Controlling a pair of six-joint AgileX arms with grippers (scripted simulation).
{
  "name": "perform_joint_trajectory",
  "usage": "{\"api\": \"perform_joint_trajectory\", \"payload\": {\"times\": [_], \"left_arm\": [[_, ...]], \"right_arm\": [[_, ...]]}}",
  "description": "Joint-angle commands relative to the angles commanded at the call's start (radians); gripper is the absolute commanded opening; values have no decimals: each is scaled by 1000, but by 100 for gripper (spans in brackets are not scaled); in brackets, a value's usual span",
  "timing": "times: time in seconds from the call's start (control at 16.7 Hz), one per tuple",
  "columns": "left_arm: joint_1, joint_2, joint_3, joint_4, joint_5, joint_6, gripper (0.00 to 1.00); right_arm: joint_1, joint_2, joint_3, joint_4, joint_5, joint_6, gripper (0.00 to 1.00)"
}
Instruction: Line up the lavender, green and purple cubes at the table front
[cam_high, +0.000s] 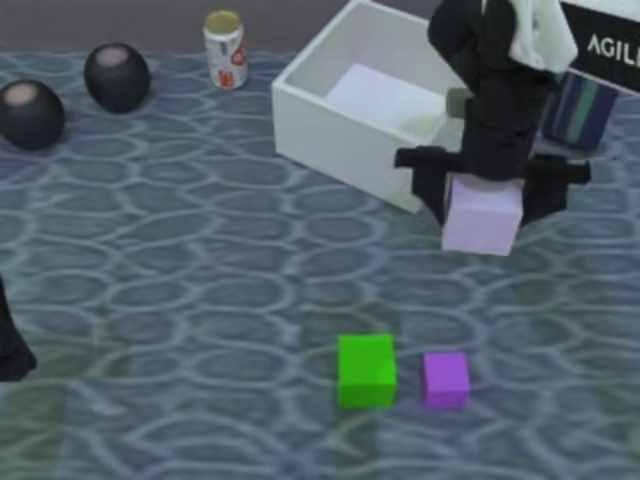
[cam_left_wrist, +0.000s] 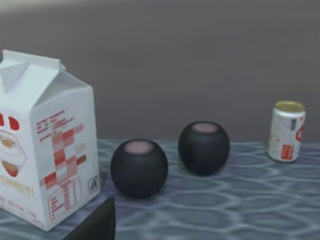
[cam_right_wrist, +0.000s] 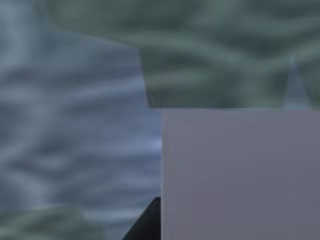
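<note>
**Two cubes at the front, one in my grasp**

Two cubes sat side by side at lower centre of the top view: the green cube (cam_high: 366, 371) left of the purple cube (cam_high: 445, 379), apart. My right gripper (cam_high: 484, 207) was clamped on the lavender cube (cam_high: 483, 218) at centre right, beside the white box (cam_high: 330, 120). My left arm (cam_high: 10, 345) was parked at the left edge.

Even, soft light, no glare; my right wrist view badly blurred, faint greenish shading patches across table (cam_high: 200, 300).
</note>
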Motion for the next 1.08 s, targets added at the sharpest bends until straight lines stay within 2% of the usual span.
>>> {"api": "perform_joint_trajectory", "payload": {"times": [0.3,0.48,0.66,1.08], "left_arm": [[0,0,0,0,0,0,100],[0,0,0,0,0,0,100],[0,0,0,0,0,0,100],[0,0,0,0,0,0,100]], "right_arm": [[363,110,212,-117,0,253,0],[510,148,309,-163,1,371,0],[561,158,347,-179,3,418,0],[555,158,305,-135,3,421,0]]}}
